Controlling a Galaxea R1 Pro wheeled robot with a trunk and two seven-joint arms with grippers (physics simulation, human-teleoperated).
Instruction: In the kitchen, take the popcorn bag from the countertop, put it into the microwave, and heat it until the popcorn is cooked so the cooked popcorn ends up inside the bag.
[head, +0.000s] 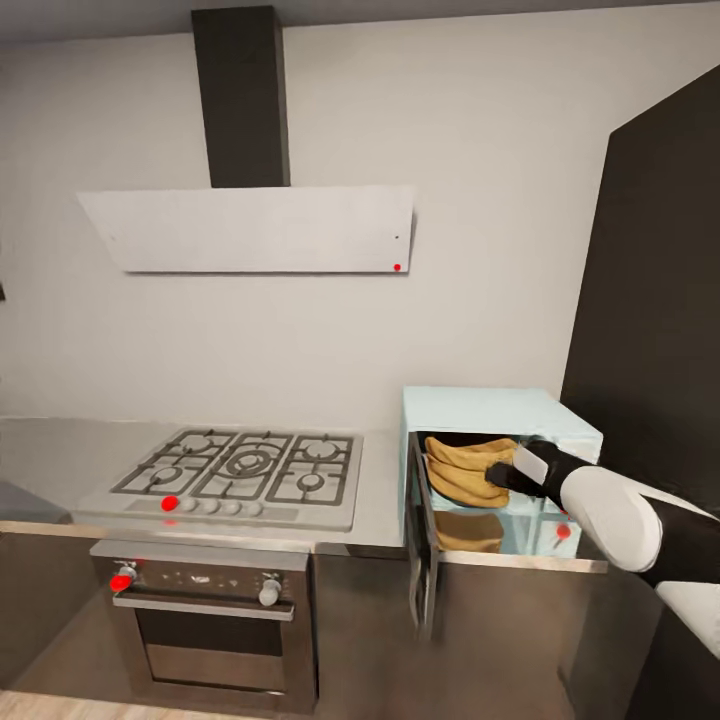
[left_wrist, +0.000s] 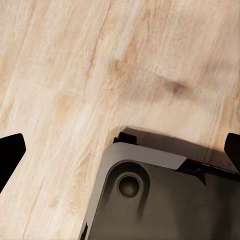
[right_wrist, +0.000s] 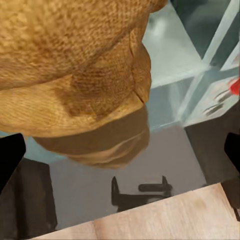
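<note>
From the head, we see the popcorn bag (head: 468, 468) inside the open microwave (head: 500, 410), lying sideways just ahead of our right gripper (head: 520, 470). In the right wrist view, the bag (right_wrist: 75, 75) sits before wide-apart fingers (right_wrist: 10, 160). Our left gripper (left_wrist: 120, 155) is spread wide, holding nothing, above the floor (left_wrist: 75, 75).

Head camera sees microwave (head: 500, 470) off to the right, right wrist close on its popcorn bag (right_wrist: 75, 75), left wrist floorward
</note>
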